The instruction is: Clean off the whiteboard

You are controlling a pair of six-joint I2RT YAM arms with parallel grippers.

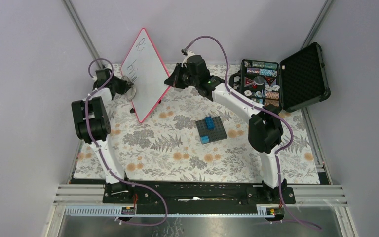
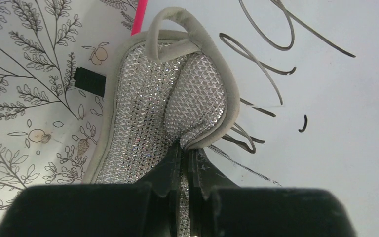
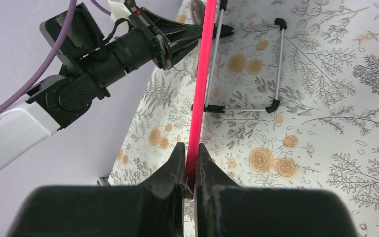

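The whiteboard, white with a red-pink frame, stands tilted on one corner at the back left of the table. Black handwriting covers only part of its face. My right gripper is shut on the board's right edge; the pink frame runs between its fingers. My left gripper is shut on a silver mesh sponge with a grey border, which lies against the board's left part beside the writing. The board also fills the right side of the left wrist view.
A dark brick baseplate with blue bricks lies mid-table. An open black foam-lined case of small items stands at the back right. A wire stand lies on the floral cloth behind the board.
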